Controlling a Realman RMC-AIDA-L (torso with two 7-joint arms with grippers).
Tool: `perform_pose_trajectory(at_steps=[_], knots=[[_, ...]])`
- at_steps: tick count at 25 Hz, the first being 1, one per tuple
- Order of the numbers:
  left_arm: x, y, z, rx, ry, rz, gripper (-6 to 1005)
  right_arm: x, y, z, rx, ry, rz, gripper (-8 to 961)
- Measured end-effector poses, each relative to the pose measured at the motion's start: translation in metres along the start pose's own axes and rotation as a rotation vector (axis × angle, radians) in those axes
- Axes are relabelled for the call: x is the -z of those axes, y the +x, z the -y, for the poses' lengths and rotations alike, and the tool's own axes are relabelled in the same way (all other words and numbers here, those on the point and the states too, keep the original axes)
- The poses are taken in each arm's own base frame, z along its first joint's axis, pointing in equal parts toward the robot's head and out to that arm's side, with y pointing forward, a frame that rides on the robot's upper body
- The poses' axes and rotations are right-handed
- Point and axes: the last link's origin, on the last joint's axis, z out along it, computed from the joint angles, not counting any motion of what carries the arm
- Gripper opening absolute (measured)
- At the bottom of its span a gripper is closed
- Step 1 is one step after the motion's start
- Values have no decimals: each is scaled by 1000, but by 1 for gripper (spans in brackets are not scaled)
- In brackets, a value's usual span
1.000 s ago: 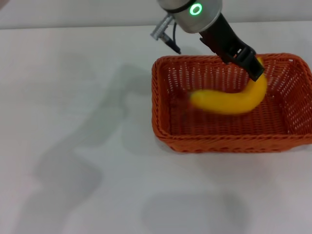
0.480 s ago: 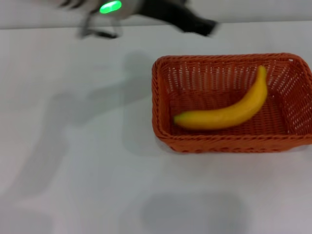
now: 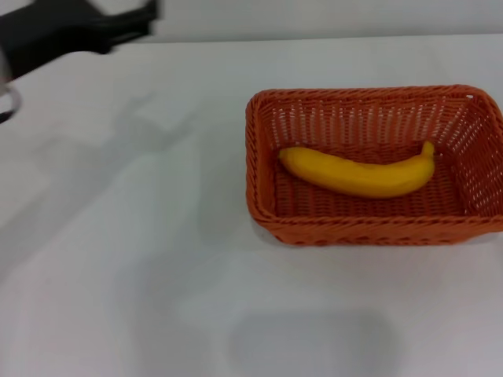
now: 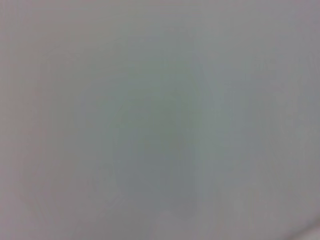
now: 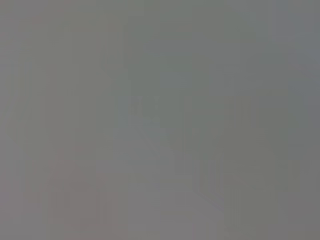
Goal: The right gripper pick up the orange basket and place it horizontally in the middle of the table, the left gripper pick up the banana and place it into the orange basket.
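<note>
The orange basket (image 3: 259, 157) stands on the white table (image 3: 118, 259) at the right of the head view, its long side running across the view. The yellow banana (image 3: 354, 174) lies flat on the basket's floor, free of any grip, with its stem toward the right wall. My left gripper (image 3: 149, 20) is at the far upper left, well away from the basket, open and holding nothing. The right gripper is out of view. Both wrist views show only a blank grey surface.
The basket's right end reaches the right edge of the head view. Bare tabletop stretches to the left of and in front of the basket. The table's far edge runs along the top of the view.
The left gripper let go of the banana and swung away from above the basket to the far upper left. The banana dropped and settled flat on the basket floor.
</note>
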Motion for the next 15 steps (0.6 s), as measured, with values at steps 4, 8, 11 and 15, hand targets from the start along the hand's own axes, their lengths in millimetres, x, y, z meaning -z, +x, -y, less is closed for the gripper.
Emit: perform_pose_trajectory(at_steps=[4, 8, 11, 15], knots=[[40, -22, 31, 80, 38, -178, 883, 2, 5, -4, -4, -2, 19, 874], [80, -49, 58, 111, 102, -343, 883, 3, 15, -9, 12, -1, 12, 874], [102, -67, 69, 105, 154, -406, 883, 3, 21, -12, 13, 3, 14, 874], [115, -79, 72, 60, 207, -411, 883, 3, 29, -17, 16, 15, 28, 874]])
